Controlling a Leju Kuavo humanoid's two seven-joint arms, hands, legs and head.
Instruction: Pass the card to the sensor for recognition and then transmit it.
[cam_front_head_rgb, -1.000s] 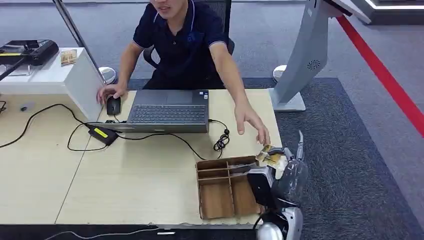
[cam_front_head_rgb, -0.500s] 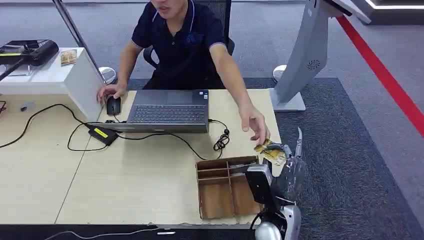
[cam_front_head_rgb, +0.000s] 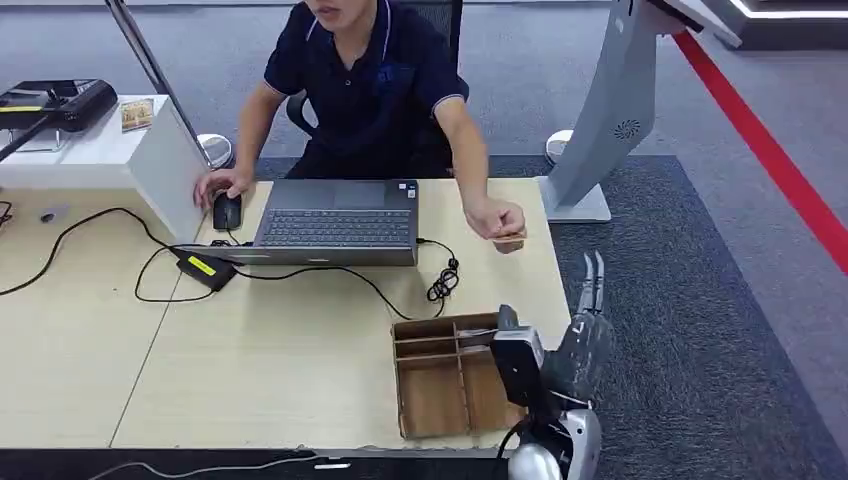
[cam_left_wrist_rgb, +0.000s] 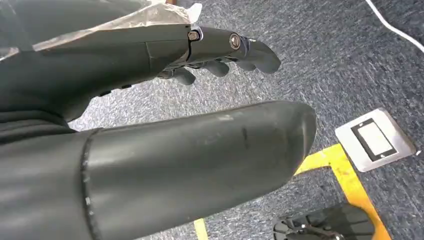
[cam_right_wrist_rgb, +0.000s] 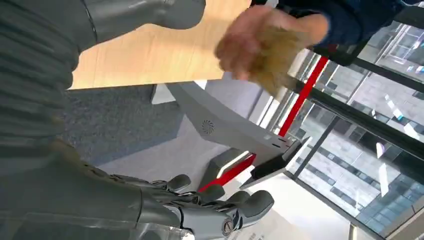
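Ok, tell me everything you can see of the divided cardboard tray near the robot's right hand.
The cardboard tray is a shallow brown box that looks like plain corrugated card, lying flat on the light wooden table near its front right corner. Thin card dividers split it into narrow slots along the far side and larger compartments nearer the robot; the larger ones look empty, but something thin and whitish lies in the far slots. The right hand and its dark wrist block hide the tray's right edge, so contact there cannot be judged. A black cable lies coiled just beyond it, apart.

An office: a person (cam_front_head_rgb: 365, 75) at 12 o'clock works a laptop (cam_front_head_rgb: 336, 222) and mouse (cam_front_head_rgb: 227, 211) on a desk (cam_front_head_rgb: 90, 340), carpet (cam_front_head_rgb: 720, 330) at 3.
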